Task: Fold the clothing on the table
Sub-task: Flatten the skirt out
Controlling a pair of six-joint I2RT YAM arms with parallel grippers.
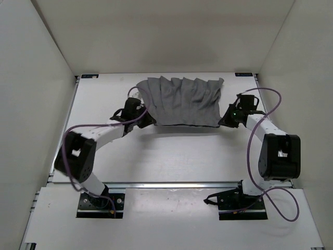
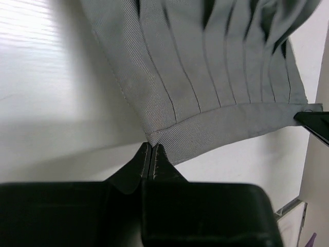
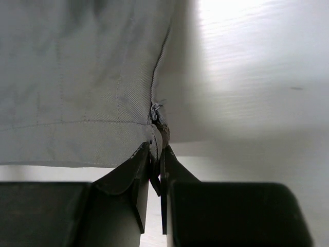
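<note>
While the table [image 1: 166, 156] bears the clothing [image 1: 183, 101] toward its far edge, the grey cloth runs in lengthwise ridges, its near hem stretched between the two arms and apparently lifted off the surface; the left gripper [image 2: 152, 158] is pinched tight on the near left corner; the right gripper [image 3: 157, 154] is clamped on the near right corner, at the side seam; both corners look secured, but no fold is laid yet; carrying the hem across and flattening remain.

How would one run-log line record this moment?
left gripper: shut on clothing corner | right gripper: shut on opposite corner | stage: fold not yet made
</note>
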